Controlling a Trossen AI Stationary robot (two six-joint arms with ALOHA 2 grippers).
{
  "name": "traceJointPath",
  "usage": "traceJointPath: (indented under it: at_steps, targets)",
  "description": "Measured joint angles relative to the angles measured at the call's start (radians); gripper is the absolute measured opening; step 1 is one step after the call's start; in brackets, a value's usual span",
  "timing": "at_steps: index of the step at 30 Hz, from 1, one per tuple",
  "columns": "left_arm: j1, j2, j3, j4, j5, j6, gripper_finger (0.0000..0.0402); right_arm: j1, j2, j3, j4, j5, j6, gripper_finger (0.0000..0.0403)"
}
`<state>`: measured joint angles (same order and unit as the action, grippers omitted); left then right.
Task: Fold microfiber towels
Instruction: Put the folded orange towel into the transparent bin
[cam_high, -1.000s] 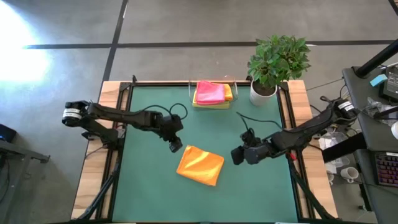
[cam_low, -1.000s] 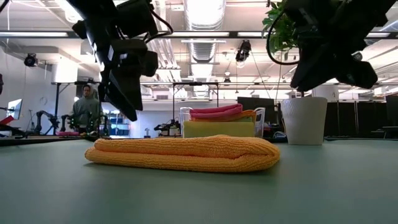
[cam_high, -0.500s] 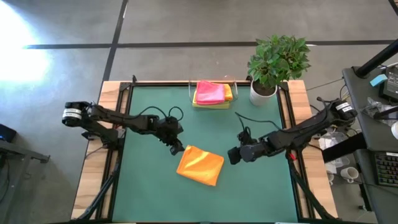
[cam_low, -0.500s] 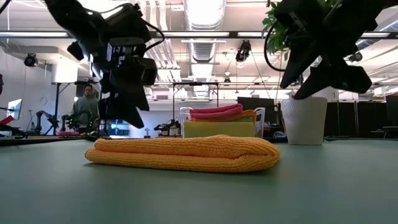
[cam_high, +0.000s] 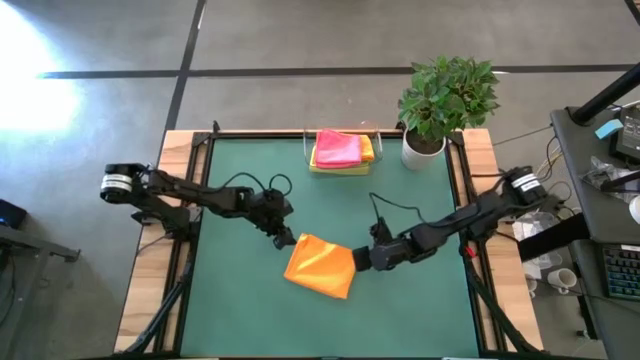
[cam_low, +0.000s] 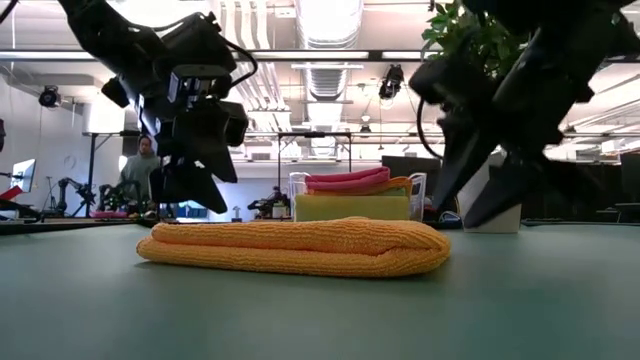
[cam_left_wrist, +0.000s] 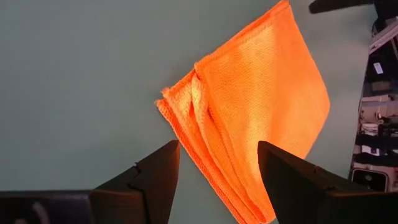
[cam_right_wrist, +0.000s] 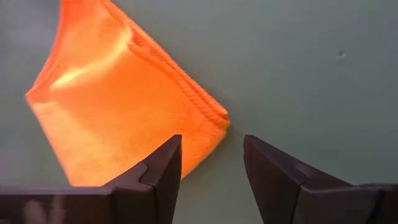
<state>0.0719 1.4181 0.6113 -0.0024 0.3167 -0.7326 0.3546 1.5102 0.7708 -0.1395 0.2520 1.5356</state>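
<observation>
A folded orange towel (cam_high: 322, 265) lies flat on the green mat; it also shows in the low view (cam_low: 295, 247), the left wrist view (cam_left_wrist: 255, 118) and the right wrist view (cam_right_wrist: 118, 106). My left gripper (cam_high: 284, 238) hovers open just above the towel's far left corner. My right gripper (cam_high: 362, 258) is open beside the towel's right corner; its fingers (cam_right_wrist: 155, 171) stand either side of that corner, apart from it. A stack of folded towels, pink on top (cam_high: 338, 148), over orange and yellow, rests in a clear tray at the far edge.
A potted plant (cam_high: 440, 100) in a white pot stands at the far right corner. The clear tray (cam_high: 342, 165) sits at the far middle. Bare mat (cam_high: 400, 320) lies on the near side and to both sides of the towel. A person (cam_low: 135, 175) stands in the room behind.
My right gripper has gone toward the table's left edge and down, up to the orange towel's right corner. My left gripper has sunk a little toward the towel's far left corner. The towel has stayed where it was.
</observation>
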Motion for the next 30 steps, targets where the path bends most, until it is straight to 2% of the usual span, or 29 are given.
traceJointPath:
  at_steps: [6,16,24,30]
  targets:
    - [0.0,0.058,0.0,0.03,-0.004,-0.034,0.0202,0.0,0.063,0.001,0.04,-0.002,0.06,0.0162]
    - [0.0,0.152,0.018,0.133,-0.003,-0.047,0.0202,-0.002,0.132,0.002,0.136,0.013,0.061,0.0162]
    - [0.0,0.221,0.04,0.168,0.0,-0.047,0.0202,-0.015,0.147,0.005,0.215,0.018,-0.017,0.0161]
    - [0.0,0.253,0.05,0.169,0.006,-0.047,0.0202,-0.023,0.149,0.005,0.23,0.011,-0.029,0.0141]
